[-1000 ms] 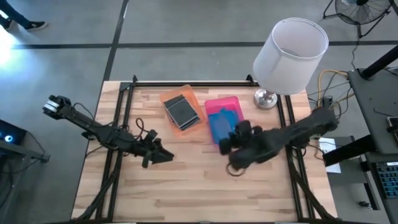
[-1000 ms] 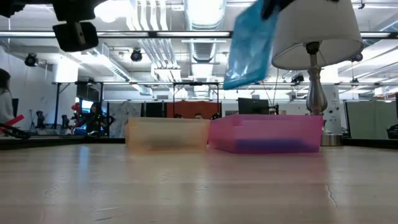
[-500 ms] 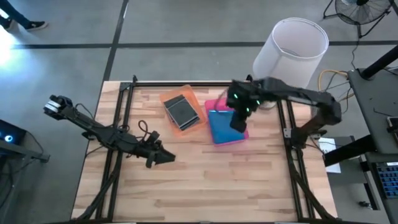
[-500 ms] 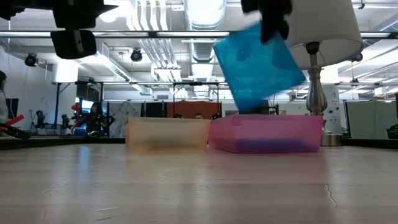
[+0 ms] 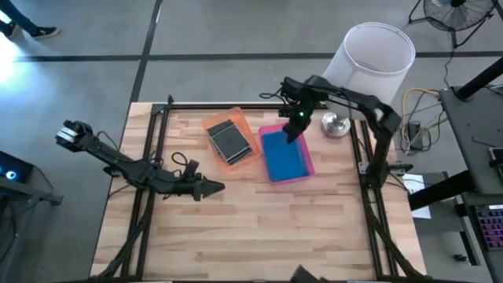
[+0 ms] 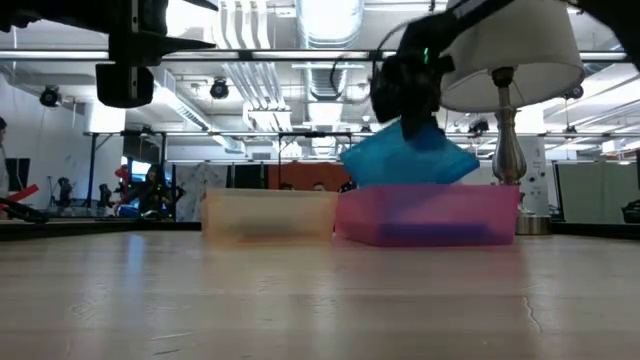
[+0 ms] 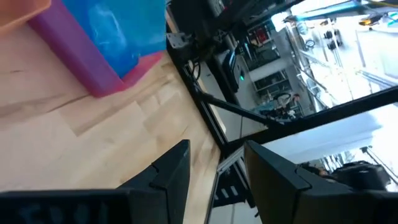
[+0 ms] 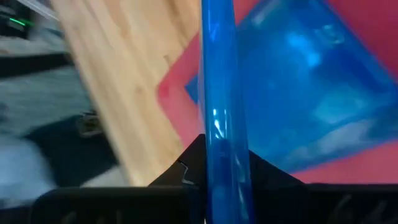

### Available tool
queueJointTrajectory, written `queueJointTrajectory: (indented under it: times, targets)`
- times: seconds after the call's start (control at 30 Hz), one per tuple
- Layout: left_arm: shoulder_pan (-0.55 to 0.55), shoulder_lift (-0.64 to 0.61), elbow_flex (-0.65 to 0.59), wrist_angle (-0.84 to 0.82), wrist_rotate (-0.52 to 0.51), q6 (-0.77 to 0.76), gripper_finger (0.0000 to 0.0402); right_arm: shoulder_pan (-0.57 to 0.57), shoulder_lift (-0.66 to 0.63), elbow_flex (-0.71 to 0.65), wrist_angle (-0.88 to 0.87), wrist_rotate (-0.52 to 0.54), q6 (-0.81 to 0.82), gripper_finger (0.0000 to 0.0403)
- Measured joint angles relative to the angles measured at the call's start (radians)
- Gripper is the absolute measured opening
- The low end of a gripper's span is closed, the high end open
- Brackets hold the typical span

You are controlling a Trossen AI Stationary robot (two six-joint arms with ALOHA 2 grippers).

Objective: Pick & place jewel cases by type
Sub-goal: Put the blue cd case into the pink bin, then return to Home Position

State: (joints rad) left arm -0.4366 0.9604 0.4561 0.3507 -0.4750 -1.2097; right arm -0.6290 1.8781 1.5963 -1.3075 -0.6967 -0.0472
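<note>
My right gripper (image 5: 295,126) hangs over the far end of the pink tray (image 6: 430,215), shut on a bright blue jewel case (image 6: 405,162). Another blue case (image 8: 298,93) lies flat in that tray. Dark grey cases (image 5: 229,140) lie stacked in the orange tray (image 5: 216,123) to its left. My left gripper (image 5: 208,187) hovers open over bare table left of centre, touching nothing; the left wrist view shows a gap between its fingers (image 7: 168,174). My right gripper pinches the blue case by its upper edge (image 8: 217,118), which runs edge-on between the two fingers. The fingers come from above, slanting in from the far side. The case hangs tilted below them, its lower part hidden behind the pink tray's wall.
A white-shaded lamp (image 5: 368,59) stands at the far right corner, its metal base (image 5: 336,123) just right of the pink tray. Black frame rails run along the table's left, right and far edges. Bare wood covers the near half.
My right gripper has swung from mid-table toward the far edge and come down over the pink tray. The blue case, held high and steep before, now dips tilted into the tray. My left gripper has drifted slightly toward the right.
</note>
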Motion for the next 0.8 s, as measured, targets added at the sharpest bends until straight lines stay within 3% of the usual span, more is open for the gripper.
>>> queueJointTrajectory:
  times: [0.07, 0.2, 0.43, 0.6, 0.8]
  targets:
    - [0.0, 0.0, 0.0, 0.0, -0.002, 0.009, 0.0133, -0.024, 0.057, 0.0, 0.004, -0.061, 0.018, 0.0036]
    - [0.005, 0.0, 0.0, 0.0, -0.002, 0.08, 0.0133, -0.043, 0.15, -0.002, 0.0, -0.049, 0.075, 0.0072]
    - [0.021, 0.0, 0.0, 0.0, -0.002, 0.124, 0.0133, -0.041, 0.161, 0.0, -0.02, 0.018, 0.089, 0.0184]
    - [0.042, 0.0, -0.001, 0.0, 0.015, 0.169, 0.0133, -0.016, 0.074, 0.012, -0.007, 0.352, 0.077, 0.0263]
    - [0.079, 0.0, -0.002, -0.005, 0.036, 0.2, 0.0133, 0.118, -0.106, 0.018, 0.206, 0.99, -0.011, 0.031]
